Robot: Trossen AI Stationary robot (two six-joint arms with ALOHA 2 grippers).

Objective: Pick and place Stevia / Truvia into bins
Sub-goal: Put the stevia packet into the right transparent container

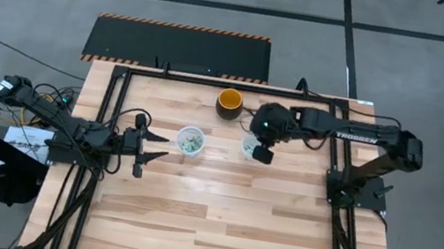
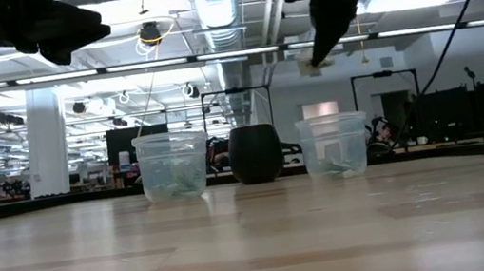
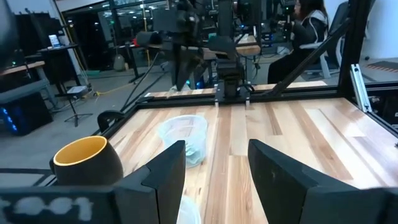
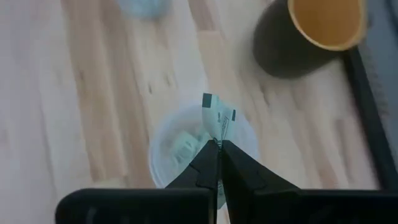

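Wooden desk [image 1: 215, 222] bare; we saw both cups [image 1: 191, 141] holding sachets, right gripper [image 4: 219, 144] pinching one sachet [image 4: 217, 115] above the three-o'clock cup [image 4: 202, 149]; left gripper [image 3: 214, 165] spread.

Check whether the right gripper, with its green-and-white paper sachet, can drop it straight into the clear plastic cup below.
Probably yes. The right gripper is shut on the green-and-white paper sachet, right above the clear plastic cup, with nothing between them.

green-white Stevia sachet [image 4: 217, 118] pinched at right gripper [image 4: 219, 144] tips, hanging directly over clear cup [image 4: 163, 155] holding more sachets; second cup [image 1: 191, 141] near left gripper [image 1: 156, 148].
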